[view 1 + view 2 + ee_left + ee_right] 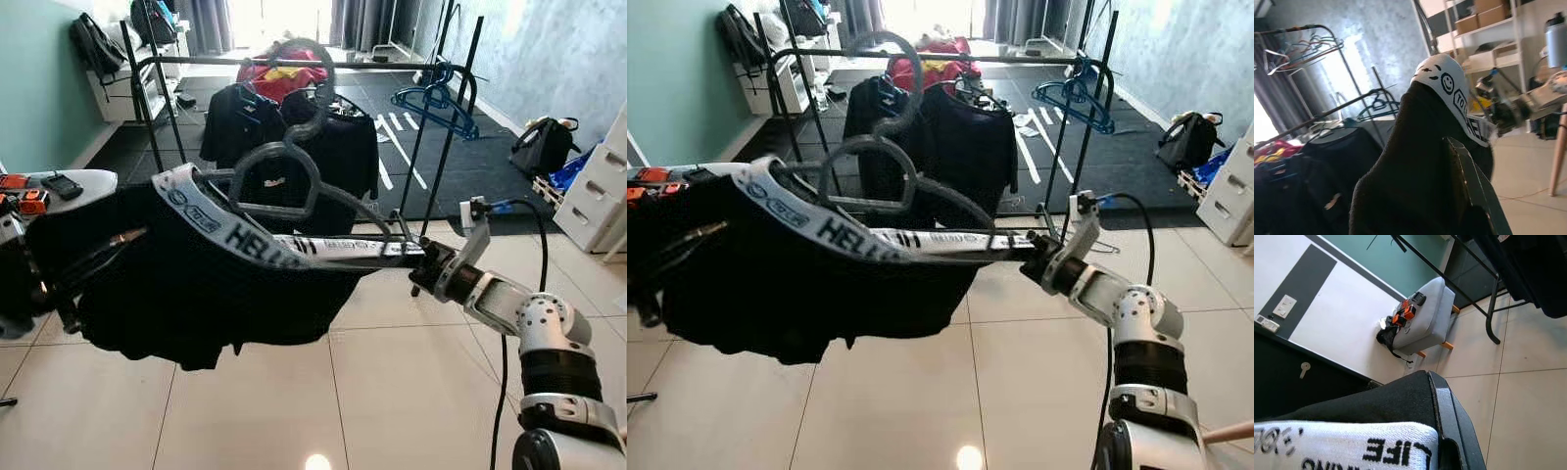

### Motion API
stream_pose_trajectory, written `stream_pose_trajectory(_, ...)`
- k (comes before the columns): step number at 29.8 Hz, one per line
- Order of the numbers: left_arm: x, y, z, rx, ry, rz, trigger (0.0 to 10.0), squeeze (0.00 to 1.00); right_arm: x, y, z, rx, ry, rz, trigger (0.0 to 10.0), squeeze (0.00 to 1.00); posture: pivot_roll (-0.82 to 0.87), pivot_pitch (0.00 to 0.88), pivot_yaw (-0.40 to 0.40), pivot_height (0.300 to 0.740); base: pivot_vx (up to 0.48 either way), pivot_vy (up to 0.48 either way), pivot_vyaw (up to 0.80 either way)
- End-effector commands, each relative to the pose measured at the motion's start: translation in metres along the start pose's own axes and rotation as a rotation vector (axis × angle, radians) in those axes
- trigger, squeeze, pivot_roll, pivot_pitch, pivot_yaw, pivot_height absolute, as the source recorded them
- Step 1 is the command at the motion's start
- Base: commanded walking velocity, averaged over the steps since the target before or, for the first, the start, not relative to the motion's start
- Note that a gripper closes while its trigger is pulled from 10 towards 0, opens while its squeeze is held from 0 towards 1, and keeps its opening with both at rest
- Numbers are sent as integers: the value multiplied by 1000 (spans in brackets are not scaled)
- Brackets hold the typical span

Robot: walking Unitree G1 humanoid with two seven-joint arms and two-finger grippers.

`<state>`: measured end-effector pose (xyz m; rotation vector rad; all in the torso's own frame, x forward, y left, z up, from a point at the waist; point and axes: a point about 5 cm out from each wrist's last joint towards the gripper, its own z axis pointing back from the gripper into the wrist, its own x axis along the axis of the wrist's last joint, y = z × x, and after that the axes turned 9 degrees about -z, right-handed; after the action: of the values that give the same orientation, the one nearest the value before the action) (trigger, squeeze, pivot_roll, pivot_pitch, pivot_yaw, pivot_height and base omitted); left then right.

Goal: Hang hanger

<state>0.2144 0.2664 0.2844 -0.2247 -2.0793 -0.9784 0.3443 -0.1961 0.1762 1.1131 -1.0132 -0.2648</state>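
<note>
Grey hanger point(884, 157) with black garment point(813, 284) in right pincer point(1027, 247), before clothes rack point(950, 61).

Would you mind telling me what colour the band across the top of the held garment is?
The band is white with black lettering, on a black garment; clearest in the right eye view.

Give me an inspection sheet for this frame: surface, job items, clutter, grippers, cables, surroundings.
Surface: pale tiled floor; dark mat beyond the rack.
Job's things: grey hanger carrying black garment with white lettered band, held up short of the clothes rack rail.
Clutter: black bag on the floor; orange gadgets on grey stool.
Grippers: right gripper shut on the garment's band end; left gripper at the garment's other end, grip hidden.
Cables: black cable looping over right arm.
Surroundings: blue hangers and dark shirts on rack; white drawers.
</note>
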Motion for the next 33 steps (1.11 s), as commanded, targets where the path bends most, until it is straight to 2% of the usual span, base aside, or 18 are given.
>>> stream_pose_trajectory(1,2,6,3,37,7,-38,0,0,0,0,2,-10,2,-1,0,0,-67,15,-8,740,0,0,0)
stream_pose_trajectory(12,3,13,1,84,12,-100,0,0,-7,4,-2,9,40,-14,0,0,-65,13,-9,740,0,0,0)
stream_pose_trajectory(21,0,-10,-1,-83,79,-113,0,0,8,4,-1,-28,-41,-35,0,0,-65,22,-9,740,0,0,0)
stream_pose_trajectory(27,-2,-17,-5,-121,104,-143,0,0,11,3,-2,-40,-56,-41,0,0,-61,23,-10,740,0,0,0)
stream_pose_trajectory(33,-8,-27,-23,-127,136,-274,0,0,5,7,-10,-38,-41,-59,0,0,-63,24,-12,740,0,0,0)
